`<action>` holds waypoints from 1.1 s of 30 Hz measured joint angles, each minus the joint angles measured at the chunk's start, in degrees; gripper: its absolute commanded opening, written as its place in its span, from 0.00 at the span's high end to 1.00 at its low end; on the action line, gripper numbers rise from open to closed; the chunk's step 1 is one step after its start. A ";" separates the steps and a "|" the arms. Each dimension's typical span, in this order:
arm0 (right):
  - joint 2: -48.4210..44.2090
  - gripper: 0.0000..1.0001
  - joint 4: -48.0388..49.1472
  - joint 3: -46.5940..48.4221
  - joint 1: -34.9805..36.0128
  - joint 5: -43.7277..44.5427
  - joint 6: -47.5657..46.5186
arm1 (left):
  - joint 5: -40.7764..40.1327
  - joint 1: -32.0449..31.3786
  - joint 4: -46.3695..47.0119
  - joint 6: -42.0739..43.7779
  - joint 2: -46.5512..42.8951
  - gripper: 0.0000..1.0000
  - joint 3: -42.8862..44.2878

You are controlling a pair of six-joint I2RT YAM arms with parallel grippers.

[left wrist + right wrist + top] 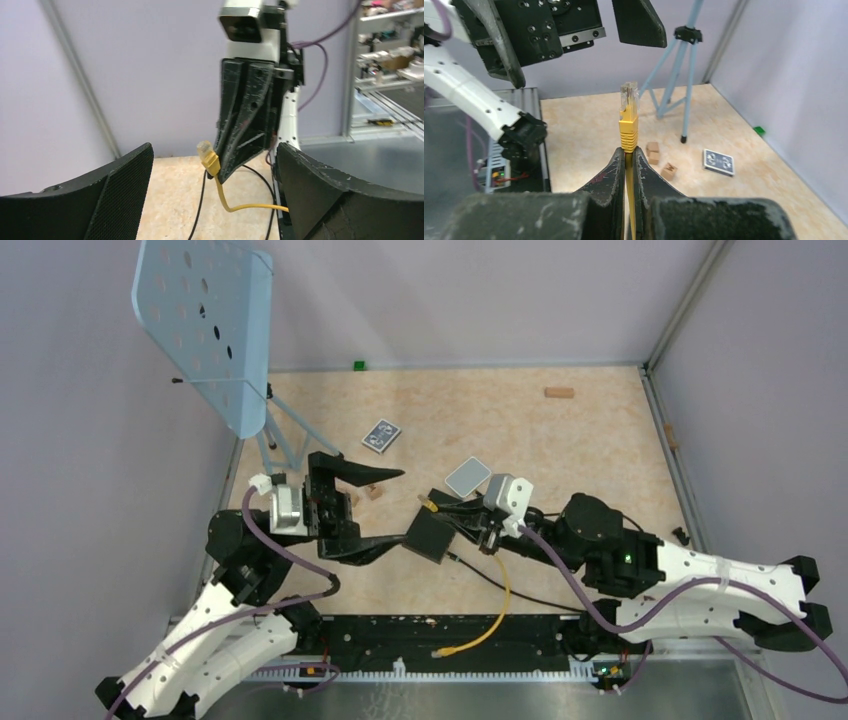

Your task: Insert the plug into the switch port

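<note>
The flat matte-black box (432, 535) lies on the table between the arms; its port does not show in any view. My right gripper (452, 512) is shut on the yellow cable (629, 200) just behind the clear-tipped plug (628, 107). It holds the plug (428, 505) raised high above the box's far edge. The plug also shows in the left wrist view (208, 156), below the right gripper's fingers (245, 120). My left gripper (385, 510) is open and empty. Its jaws stand wide apart left of the box, the near finger (380, 546) reaching its left corner.
A pale grey-blue card (467, 477) lies just behind the box, and a dark playing card (381, 436) farther back. Small wooden blocks (373, 492) lie near the left fingers. A blue perforated panel on a tripod (205, 325) stands back left. A black cord (480, 575) trails from the box.
</note>
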 measured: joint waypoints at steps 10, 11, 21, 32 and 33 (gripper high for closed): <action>3.39 1.00 0.52 0.24 0.09 8.48 -6.56 | -9.09 0.00 0.74 -1.70 3.85 0.21 -0.48; 3.65 1.00 0.57 0.24 0.15 9.11 -7.02 | -9.27 0.00 0.76 -1.81 4.35 0.23 -0.48; 4.44 1.00 3.13 0.92 2.21 13.60 -11.15 | -10.78 0.00 0.92 -3.78 8.02 0.65 -0.48; 5.16 0.65 3.41 0.94 2.36 15.30 -12.87 | -6.73 -0.15 2.91 -3.98 8.87 1.00 -0.52; 5.01 0.57 3.30 0.96 2.40 14.45 -12.63 | -5.53 -0.07 3.65 -3.82 8.87 1.00 -0.63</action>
